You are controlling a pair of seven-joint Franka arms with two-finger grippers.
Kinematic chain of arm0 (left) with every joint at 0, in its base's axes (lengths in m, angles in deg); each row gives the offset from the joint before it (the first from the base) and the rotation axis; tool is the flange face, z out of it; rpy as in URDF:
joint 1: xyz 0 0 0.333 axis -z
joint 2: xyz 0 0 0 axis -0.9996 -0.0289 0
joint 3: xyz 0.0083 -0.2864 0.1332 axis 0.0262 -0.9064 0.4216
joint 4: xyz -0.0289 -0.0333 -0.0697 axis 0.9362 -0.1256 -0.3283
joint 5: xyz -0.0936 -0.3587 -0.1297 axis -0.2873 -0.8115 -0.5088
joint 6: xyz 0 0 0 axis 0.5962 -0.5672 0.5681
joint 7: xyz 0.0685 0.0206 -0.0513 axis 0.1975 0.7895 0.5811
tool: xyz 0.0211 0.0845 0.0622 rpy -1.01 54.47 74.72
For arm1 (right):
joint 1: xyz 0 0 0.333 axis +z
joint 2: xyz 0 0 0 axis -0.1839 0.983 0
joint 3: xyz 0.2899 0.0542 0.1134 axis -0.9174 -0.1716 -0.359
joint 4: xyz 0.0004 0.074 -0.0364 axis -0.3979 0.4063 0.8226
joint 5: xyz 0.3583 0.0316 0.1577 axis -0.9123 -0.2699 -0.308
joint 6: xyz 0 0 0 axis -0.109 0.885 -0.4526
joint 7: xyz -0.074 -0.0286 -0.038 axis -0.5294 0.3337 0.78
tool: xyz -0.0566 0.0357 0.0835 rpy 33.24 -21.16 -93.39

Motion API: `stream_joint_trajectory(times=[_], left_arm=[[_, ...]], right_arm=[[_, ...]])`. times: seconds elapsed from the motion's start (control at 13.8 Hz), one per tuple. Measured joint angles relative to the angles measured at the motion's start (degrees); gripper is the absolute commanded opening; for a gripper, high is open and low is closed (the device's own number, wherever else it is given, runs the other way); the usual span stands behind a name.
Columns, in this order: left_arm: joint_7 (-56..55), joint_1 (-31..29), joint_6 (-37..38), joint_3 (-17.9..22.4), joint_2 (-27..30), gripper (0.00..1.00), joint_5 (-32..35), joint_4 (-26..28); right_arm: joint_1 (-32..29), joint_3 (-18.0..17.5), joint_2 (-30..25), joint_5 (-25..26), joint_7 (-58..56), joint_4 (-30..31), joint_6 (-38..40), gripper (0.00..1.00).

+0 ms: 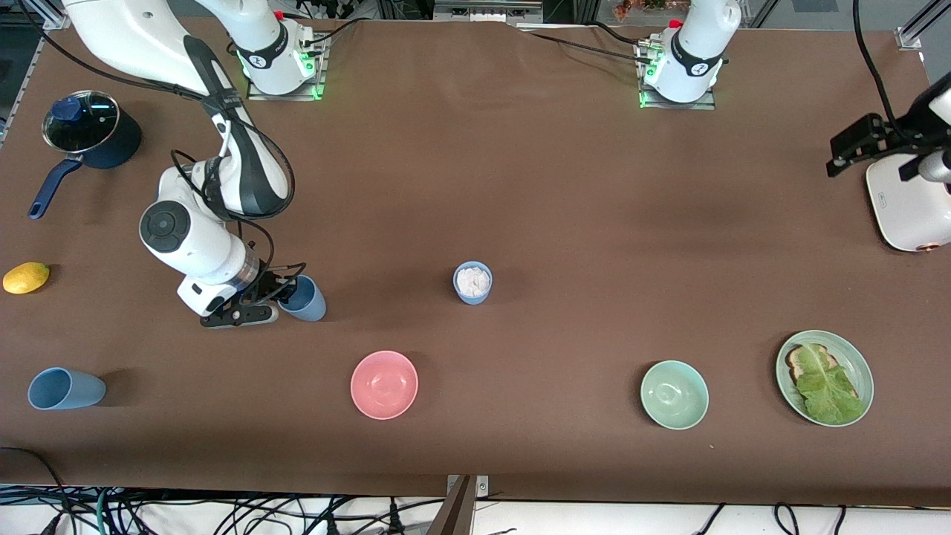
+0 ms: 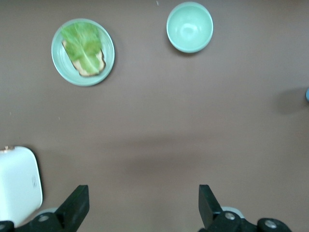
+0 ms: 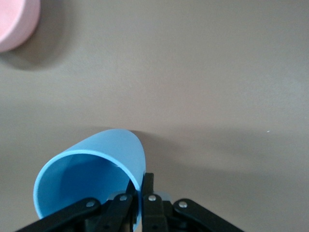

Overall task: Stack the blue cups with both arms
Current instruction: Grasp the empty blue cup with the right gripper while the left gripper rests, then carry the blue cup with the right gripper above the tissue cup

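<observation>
My right gripper (image 1: 286,291) pinches the rim of a tilted cup (image 1: 304,298). A second cup (image 1: 472,283) stands mid-table; a third cup (image 1: 65,388) stands upright nearer the front camera. My left gripper (image 2: 140,205) waits, fingers apart, beside the toaster (image 1: 908,206).

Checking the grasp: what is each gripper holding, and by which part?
Right gripper pinches a blue cup by its rim wall. Left gripper is open, holding nothing.

Light-blue cups (image 1: 304,298), pink bowl (image 1: 384,384), pale-green bowl (image 1: 674,394) (plain, unpatterned), yellow lemon (image 1: 26,278).
</observation>
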Motion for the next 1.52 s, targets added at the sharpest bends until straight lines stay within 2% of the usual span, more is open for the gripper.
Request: stream_joint_trajectory(times=[0.36, 0.58, 0.87, 1.16, 1.52], left_arm=[[0.0, 1.0, 2.0, -0.2, 2.3, 1.00, 0.0, -0.1], [0.0, 0.7, 6.0, 0.3, 2.4, 1.00, -0.3, 0.4], [0.0, 0.6, 6.4, 0.4, 1.9, 1.00, -0.6, 1.8], [-3.4, 0.7, 6.6, 0.4, 1.5, 1.00, -0.7, 2.0], [-4.3, 0.8, 6.7, 0.4, 0.8, 1.00, -0.7, 2.1]], right_arm=[[1.5, -1.8, -3.3, -0.1, 2.4, -5.4, 9.8, 0.00], [6.7, -2.0, -3.7, -0.1, 9.8, -10.8, 16.6, 0.00], [13.6, -2.1, -2.8, -0.1, 21.9, -17.9, 23.4, 0.00], [20.8, -2.1, 0.7, -0.1, 34.3, -23.5, 24.1, 0.00], [24.5, -2.0, 6.7, -0.1, 41.6, -29.5, 23.6, 0.00]])
